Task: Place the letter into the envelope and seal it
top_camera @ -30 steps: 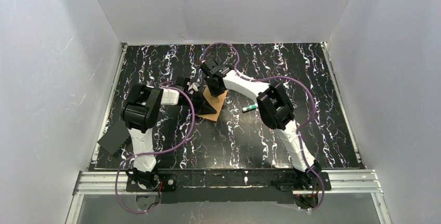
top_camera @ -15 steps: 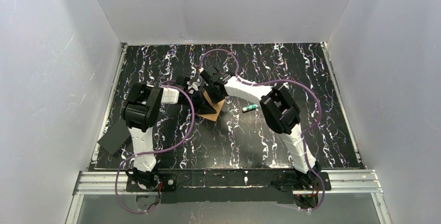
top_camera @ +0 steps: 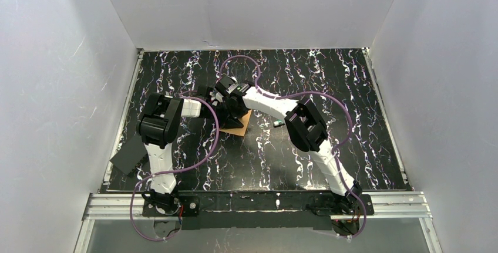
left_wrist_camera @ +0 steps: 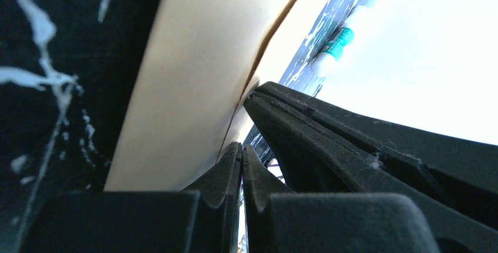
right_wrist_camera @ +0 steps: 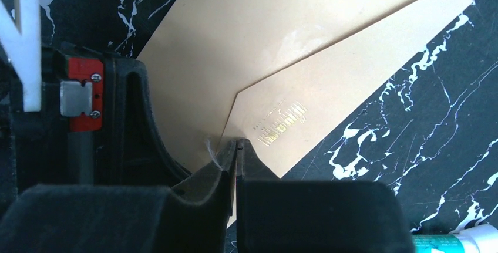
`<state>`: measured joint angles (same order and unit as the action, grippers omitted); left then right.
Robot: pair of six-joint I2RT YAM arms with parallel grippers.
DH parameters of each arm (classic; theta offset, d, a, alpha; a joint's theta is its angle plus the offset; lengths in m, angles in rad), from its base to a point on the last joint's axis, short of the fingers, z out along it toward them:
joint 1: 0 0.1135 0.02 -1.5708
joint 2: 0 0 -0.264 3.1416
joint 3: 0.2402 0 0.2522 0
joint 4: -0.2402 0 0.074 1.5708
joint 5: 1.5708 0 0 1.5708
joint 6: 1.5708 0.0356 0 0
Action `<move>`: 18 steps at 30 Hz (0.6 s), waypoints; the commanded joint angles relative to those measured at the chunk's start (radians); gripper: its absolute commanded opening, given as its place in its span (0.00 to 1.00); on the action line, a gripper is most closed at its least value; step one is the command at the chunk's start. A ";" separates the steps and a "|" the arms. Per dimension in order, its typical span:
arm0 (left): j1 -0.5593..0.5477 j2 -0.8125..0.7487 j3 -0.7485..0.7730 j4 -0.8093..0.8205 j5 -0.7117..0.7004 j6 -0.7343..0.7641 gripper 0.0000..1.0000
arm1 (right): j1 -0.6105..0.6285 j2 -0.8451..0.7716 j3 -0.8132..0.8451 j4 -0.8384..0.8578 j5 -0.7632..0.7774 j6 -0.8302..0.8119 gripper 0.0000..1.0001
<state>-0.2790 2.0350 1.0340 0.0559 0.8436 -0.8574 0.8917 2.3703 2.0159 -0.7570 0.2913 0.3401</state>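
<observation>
The orange-brown envelope (top_camera: 242,124) lies flat on the table's middle, its triangular flap (right_wrist_camera: 329,83) folded down onto the body. My right gripper (right_wrist_camera: 238,144) is shut, with its tips pressed on the flap's point beside a small gold print. My left gripper (left_wrist_camera: 242,150) is shut and rests low against the envelope (left_wrist_camera: 194,77), right beside the right fingers (left_wrist_camera: 352,147). From above both grippers, left (top_camera: 218,111) and right (top_camera: 230,106), sit together over the envelope's left part. The letter does not show in any view.
A green-and-white glue stick (top_camera: 278,123) lies just right of the envelope, partly under the right arm; it also shows in the left wrist view (left_wrist_camera: 332,50) and the right wrist view (right_wrist_camera: 452,244). A dark flat piece (top_camera: 129,154) lies at the table's left edge.
My right gripper has slid left across the envelope toward the left gripper, and its arm now covers more of the envelope and glue stick. The left arm has stayed put.
</observation>
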 commanded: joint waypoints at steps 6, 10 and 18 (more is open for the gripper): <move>0.008 0.043 -0.064 -0.094 -0.134 0.006 0.00 | -0.035 0.110 -0.027 0.033 -0.004 0.060 0.14; 0.009 0.051 -0.067 -0.088 -0.127 0.000 0.00 | -0.053 0.134 -0.005 0.047 -0.064 0.084 0.17; 0.010 0.057 -0.069 -0.086 -0.124 -0.002 0.00 | -0.064 0.169 0.024 0.025 -0.018 0.084 0.18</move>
<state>-0.2726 2.0350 1.0164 0.1013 0.8497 -0.8764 0.8562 2.3959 2.0624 -0.7666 0.2272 0.4110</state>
